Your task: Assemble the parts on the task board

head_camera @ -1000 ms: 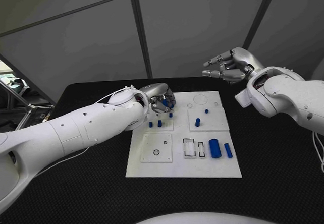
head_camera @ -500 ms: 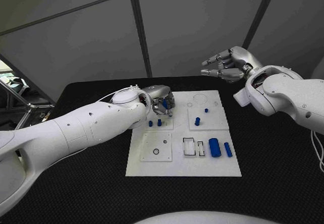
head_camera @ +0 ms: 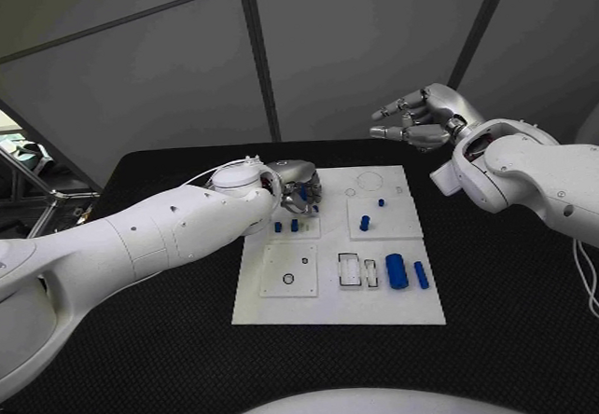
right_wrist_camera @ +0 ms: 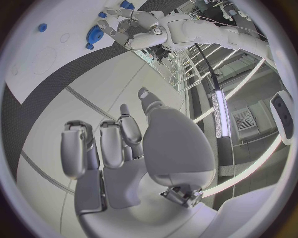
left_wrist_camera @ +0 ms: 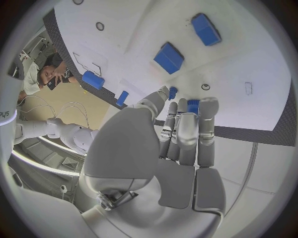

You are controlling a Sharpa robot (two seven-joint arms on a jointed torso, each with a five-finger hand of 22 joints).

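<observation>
Left hand [head_camera: 295, 186] is hovering over the far-left corner of the task board [head_camera: 295, 315], having sunk slightly lower in the last second. It is reaching for a small blue part [left_wrist_camera: 193, 105], probably not yet holding it; the contact is poorly seen. Right hand [head_camera: 417, 121] is staying raised beyond the worktop, fingers loosely curled, holding nothing.
</observation>
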